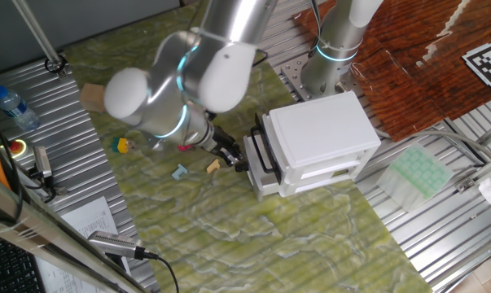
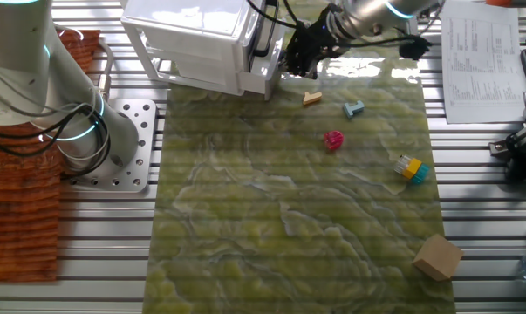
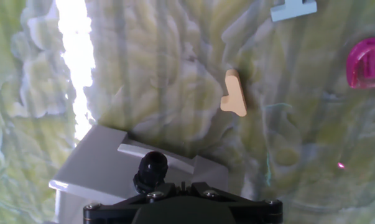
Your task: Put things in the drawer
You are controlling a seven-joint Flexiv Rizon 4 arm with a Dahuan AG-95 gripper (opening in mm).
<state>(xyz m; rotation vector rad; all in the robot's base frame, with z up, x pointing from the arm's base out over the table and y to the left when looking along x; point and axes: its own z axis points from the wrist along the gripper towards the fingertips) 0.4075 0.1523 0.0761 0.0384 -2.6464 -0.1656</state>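
Gripper (image 1: 238,156) sits right at the front of the white cabinet (image 1: 322,134), low, by the black handle (image 1: 265,150) of the drawer (image 1: 310,172); the other fixed view puts it (image 2: 296,54) at the same spot against the cabinet front (image 2: 193,39). Can't tell how wide the jaws stand or whether they hold anything: the fingers are a dark clump in both fixed views, and the hand view shows only the black gripper body and the drawer's black knob along its bottom edge. Drawer stands partly open, out from the cabinet. Toy pieces all lie on the green mat (image 2: 289,218), outside the cabinet: tan piece (image 2: 311,98) closest to the cabinet, just off the gripper; light blue piece (image 2: 354,109) a bit further out; pink piece (image 2: 333,139) beyond those; yellow and blue piece (image 2: 410,169) well apart from the cabinet. In the hand view the tan piece (image 3: 234,93) is mid-frame, with the light blue (image 3: 293,9) and pink (image 3: 367,62) at the top right edge. Cardboard block (image 2: 437,257) on the far corner of the mat, furthest from the cabinet. No orange piece that I can make out
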